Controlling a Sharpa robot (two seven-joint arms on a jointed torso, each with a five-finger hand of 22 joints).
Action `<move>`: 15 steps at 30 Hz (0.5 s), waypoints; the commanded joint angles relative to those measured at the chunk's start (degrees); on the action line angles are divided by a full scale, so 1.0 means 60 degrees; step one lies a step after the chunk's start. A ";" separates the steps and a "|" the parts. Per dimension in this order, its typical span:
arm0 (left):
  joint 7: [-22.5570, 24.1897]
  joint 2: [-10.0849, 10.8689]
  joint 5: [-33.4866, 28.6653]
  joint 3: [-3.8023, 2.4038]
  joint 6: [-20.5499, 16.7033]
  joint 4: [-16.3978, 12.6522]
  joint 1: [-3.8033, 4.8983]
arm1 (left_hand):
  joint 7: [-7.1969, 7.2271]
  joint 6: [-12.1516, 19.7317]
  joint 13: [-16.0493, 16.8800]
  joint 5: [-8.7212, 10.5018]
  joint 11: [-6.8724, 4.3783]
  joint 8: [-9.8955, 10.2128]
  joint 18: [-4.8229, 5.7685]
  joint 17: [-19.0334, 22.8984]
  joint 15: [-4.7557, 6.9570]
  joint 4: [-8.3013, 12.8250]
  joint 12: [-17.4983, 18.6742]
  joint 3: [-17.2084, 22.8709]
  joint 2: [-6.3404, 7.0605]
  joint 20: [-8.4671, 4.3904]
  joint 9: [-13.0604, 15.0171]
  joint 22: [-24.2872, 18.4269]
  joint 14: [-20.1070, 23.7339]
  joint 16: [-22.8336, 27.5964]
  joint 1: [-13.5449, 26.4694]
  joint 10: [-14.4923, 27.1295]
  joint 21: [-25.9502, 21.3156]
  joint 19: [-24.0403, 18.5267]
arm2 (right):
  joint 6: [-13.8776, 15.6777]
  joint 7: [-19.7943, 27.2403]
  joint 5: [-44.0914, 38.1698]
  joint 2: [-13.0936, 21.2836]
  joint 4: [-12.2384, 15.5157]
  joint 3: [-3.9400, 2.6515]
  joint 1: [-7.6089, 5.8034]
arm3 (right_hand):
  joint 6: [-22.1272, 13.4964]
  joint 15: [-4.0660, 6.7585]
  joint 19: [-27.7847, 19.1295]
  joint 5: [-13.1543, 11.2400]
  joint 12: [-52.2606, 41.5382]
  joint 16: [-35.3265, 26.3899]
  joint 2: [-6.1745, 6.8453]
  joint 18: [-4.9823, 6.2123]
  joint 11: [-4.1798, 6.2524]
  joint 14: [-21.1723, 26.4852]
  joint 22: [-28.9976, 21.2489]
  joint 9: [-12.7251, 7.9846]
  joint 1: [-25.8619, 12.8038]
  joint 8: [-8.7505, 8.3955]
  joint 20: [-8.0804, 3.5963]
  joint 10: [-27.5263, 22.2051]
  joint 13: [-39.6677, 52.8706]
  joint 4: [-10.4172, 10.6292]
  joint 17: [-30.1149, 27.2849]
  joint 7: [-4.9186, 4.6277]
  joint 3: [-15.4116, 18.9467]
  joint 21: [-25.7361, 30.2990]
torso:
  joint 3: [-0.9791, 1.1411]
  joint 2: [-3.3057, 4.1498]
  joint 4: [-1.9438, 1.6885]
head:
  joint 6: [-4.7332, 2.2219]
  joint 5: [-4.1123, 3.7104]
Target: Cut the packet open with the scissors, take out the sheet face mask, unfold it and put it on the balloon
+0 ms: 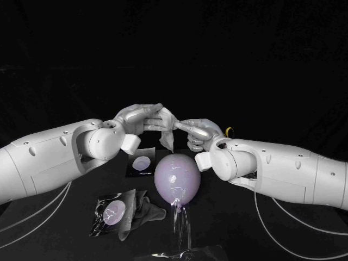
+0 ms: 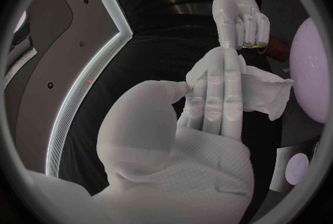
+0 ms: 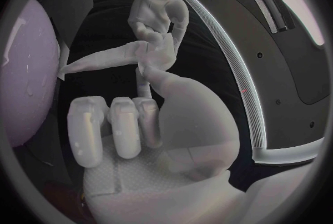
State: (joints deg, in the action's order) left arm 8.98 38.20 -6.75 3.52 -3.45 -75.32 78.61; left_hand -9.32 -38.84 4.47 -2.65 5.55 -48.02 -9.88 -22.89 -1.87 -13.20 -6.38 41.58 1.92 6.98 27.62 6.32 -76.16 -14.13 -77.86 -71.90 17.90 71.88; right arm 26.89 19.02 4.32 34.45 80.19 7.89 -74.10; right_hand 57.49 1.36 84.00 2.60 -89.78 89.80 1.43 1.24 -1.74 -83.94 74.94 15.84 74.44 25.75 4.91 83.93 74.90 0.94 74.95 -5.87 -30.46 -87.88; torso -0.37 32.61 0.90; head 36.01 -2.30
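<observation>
Sheet face mask (image 1: 168, 132), crumpled, grasped by left robot hand (image 1: 140, 118) mid-frame above balloon (image 1: 178, 177); right robot hand (image 1: 198, 132) touches its edge, grip unclear. Best: peel layers slowly.

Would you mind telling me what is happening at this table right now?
The robot's left hand holds the white sheet face mask in the air above the purple balloon, which sits on a clear stand. The right hand reaches a finger to the mask's edge; whether it pinches it is hard to tell. The mask looks bunched, not spread, and is not on the balloon yet. A flat dark packet and a crumpled packet lie on the table to the robot's left of the balloon.
</observation>
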 commanded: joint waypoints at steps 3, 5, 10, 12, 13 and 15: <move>0.0175 0.0000 0.0064 -0.0013 0.0014 0.0001 0.0019 | 0.0004 -0.0073 -0.0013 -0.0033 -0.0017 -0.0028 -0.0099 -0.0011 0.0010 0.0057 0.0056 -0.0017 0.0008 0.0010 0.0006 0.0016 -0.0047 -0.0042 -0.0079 -0.0067 0.0057 0.0056 | 0.0449 0.0361 -0.0209 0.0100 0.0152 -0.0047 -0.0023 | 0.0118 0.0095 0.0786 0.0039 -0.0036 0.0033 -0.0127 -0.0113 0.0102 -0.1009 0.2386 0.0355 -0.0091 0.0178 -0.0085 0.1012 0.2516 -0.0094 0.2508 0.0119 -0.0190 -0.0015 | 0.0004 -0.0006 0.0011 | -0.0012 -0.0013; 0.0209 0.0002 0.0126 -0.0012 -0.0094 0.0008 0.0018 | 0.0001 -0.0072 -0.0017 -0.0033 -0.0013 -0.0021 -0.0096 -0.0018 0.0007 0.0042 0.0066 -0.0021 0.0012 0.0011 0.0001 0.0017 -0.0040 -0.0039 -0.0065 -0.0061 0.0059 0.0054 | 0.0461 0.0362 -0.0246 0.0152 0.0227 -0.0064 -0.0041 | 0.0116 0.0106 0.0786 0.0036 -0.0036 0.0033 -0.0112 -0.0113 0.0113 -0.1009 0.2386 0.0398 -0.0148 0.0218 -0.0097 0.1012 0.2516 -0.0137 0.2508 0.0130 -0.0239 -0.0015 | 0.0005 -0.0010 0.0006 | -0.0009 -0.0015; 0.0275 0.0001 0.0281 -0.0009 -0.0423 0.0037 0.0018 | -0.0012 -0.0077 -0.0044 -0.0032 0.0010 0.0033 -0.0078 -0.0055 -0.0021 0.0028 0.0142 -0.0013 0.0035 0.0022 -0.0040 0.0016 0.0057 0.0006 -0.0057 0.0009 0.0050 -0.0014 | 0.0395 0.0318 -0.0346 0.0298 0.0449 -0.0131 -0.0094 | 0.0089 0.0133 0.0782 0.0036 -0.0036 0.0033 -0.0085 -0.0112 0.0141 -0.1009 0.2384 0.0521 -0.0312 0.0324 -0.0127 0.1012 0.2516 -0.0267 0.2508 0.0154 -0.0394 -0.0010 | 0.0005 -0.0011 0.0011 | -0.0018 -0.0014; 0.0276 -0.0005 0.0328 -0.0008 -0.0567 0.0056 0.0018 | -0.0022 -0.0097 -0.0056 -0.0031 0.0024 0.0064 -0.0071 -0.0072 -0.0036 0.0035 0.0176 -0.0023 0.0061 0.0030 -0.0068 0.0014 0.0105 0.0026 -0.0058 0.0039 0.0042 -0.0055 | 0.0353 0.0283 -0.0384 0.0341 0.0515 -0.0152 -0.0126 | 0.0088 0.0135 0.0782 0.0036 -0.0036 0.0033 -0.0084 -0.0112 0.0143 -0.1009 0.2384 0.0531 -0.0322 0.0332 -0.0129 0.1012 0.2516 -0.0278 0.2508 0.0156 -0.0407 -0.0011 | 0.0002 -0.0008 0.0007 | -0.0021 -0.0005; 0.0275 -0.0011 0.0363 -0.0007 -0.0667 0.0074 0.0018 | -0.0025 -0.0107 -0.0059 -0.0032 0.0028 0.0075 -0.0070 -0.0080 -0.0040 0.0030 0.0186 -0.0026 0.0060 0.0033 -0.0078 0.0014 0.0116 0.0030 -0.0055 0.0044 0.0041 -0.0067 | 0.0307 0.0250 -0.0411 0.0373 0.0563 -0.0164 -0.0158 | 0.0085 0.0138 0.0772 0.0036 -0.0036 0.0033 -0.0083 -0.0108 0.0146 -0.1009 0.2378 0.0545 -0.0335 0.0345 -0.0132 0.1012 0.2516 -0.0298 0.2508 0.0159 -0.0429 0.0005 | 0.0006 -0.0010 0.0007 | -0.0021 -0.0001; 0.0276 -0.0021 0.0403 -0.0006 -0.0823 0.0105 0.0018 | -0.0029 -0.0114 -0.0060 -0.0032 0.0030 0.0084 -0.0068 -0.0086 -0.0042 0.0021 0.0190 -0.0027 0.0055 0.0036 -0.0087 0.0014 0.0121 0.0031 -0.0050 0.0043 0.0041 -0.0075 | 0.0196 0.0166 -0.0481 0.0425 0.0637 -0.0180 -0.0220 | 0.0077 0.0144 0.0767 0.0036 -0.0036 0.0033 -0.0078 -0.0106 0.0151 -0.1009 0.2375 0.0572 -0.0362 0.0367 -0.0138 0.1012 0.2516 -0.0337 0.2508 0.0164 -0.0472 0.0013 | 0.0007 -0.0009 0.0004 | -0.0031 -0.0008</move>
State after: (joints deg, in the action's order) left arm 9.52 38.20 -5.40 3.55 -5.76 -74.71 78.61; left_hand -9.57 -39.10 4.18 -2.64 5.55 -47.68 -9.81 -23.35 -2.18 -13.20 -5.50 41.58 2.07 7.19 27.14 6.36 -75.85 -14.13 -77.71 -71.90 17.89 71.66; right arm 29.19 19.91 3.06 36.91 83.69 6.91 -75.24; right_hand 57.44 1.77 83.99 2.66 -89.80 89.63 0.98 1.24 -1.34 -83.94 74.91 15.84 72.74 26.20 4.50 83.94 74.94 -1.03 74.90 -5.82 -32.76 -87.86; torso -0.34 32.56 0.96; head 35.88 -2.33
